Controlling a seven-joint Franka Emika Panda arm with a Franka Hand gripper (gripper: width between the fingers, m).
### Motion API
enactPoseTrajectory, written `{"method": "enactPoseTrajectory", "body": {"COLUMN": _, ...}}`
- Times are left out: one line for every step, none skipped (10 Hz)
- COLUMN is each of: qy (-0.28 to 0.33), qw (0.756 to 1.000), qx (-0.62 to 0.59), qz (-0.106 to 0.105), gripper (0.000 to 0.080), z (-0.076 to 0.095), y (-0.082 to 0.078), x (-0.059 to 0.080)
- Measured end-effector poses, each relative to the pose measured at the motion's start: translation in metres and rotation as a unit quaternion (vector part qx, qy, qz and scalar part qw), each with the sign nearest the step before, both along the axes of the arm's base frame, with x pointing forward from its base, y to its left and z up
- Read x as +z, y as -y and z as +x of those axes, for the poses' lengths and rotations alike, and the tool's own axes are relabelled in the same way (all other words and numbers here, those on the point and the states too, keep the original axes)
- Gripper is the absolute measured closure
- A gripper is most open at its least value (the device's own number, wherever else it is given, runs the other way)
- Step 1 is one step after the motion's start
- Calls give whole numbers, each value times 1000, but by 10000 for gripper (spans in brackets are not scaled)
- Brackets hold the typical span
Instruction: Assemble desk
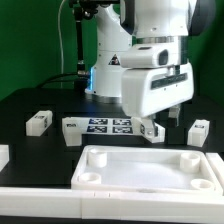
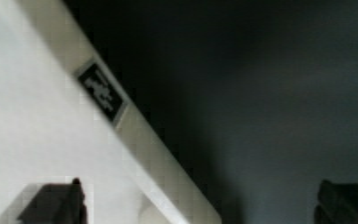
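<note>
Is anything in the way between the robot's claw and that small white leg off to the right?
Nothing visible does. The end effector hangs low beside the marker board, and only bare black table lies between it and the leg at the exterior view's right.

Exterior view: camera off the arm, set in front of the table [image 1: 30, 100] and raised a little, facing across it toward the arm [image 1: 150, 60], which fills the upper right of the frame and is cut off at the top. Mid distance. A white rail is nearest, across the lower frame, with the marker board [image 1: 108, 125] at centre behind it. Wrist view: camera on the wrist, looking down past the gripper [image 2: 197, 205], with both dark fingertips [image 2: 51, 203] in shot, spread apart. Very close, soft focus. Shared ground: the black table under the gripper. A white tagged surface [image 2: 34, 130] also shows close up; which part it is, cannot tell.
</note>
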State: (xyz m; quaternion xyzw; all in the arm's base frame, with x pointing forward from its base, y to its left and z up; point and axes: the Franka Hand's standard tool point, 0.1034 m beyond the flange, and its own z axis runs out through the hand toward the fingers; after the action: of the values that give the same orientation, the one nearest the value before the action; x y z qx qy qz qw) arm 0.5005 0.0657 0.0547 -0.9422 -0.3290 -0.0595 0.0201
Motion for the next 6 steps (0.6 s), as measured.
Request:
{"method": "enactPoseTrajectory", "body": {"qy": -6, "qw": 998, "qx": -55, "qz": 8, "gripper": 150, "z": -1, "y": -3, "x": -1}}
{"method": "enactPoseTrajectory", "body": {"qy": -15, "qw": 990, "qx": -138, "qz": 23, "gripper": 150, "z": -3, "y": -8, "x": -1}}
{"method": "enactPoseTrajectory", "body": {"qy": -23, "qw": 980, "qx": -194, "qz": 31, "gripper": 150, "z": -5, "y": -15, "x": -3}}
{"method": "enactPoseTrajectory", "body": {"qy": -27, "qw": 974, "qx": -220, "qz": 35, "gripper": 150, "z": -6, "y": -20, "x": -5}}
{"method": "enactPoseTrajectory", "body": {"qy": -31, "qw": 965, "qx": -256, "qz": 40, "gripper": 150, "z": -6, "y": -19, "x": -5}}
{"method": "enactPoseTrajectory", "body": {"qy": -34, "qw": 958, "qx": -281, "qz": 44, "gripper": 150, "z": -6, "y": -20, "x": -5}}
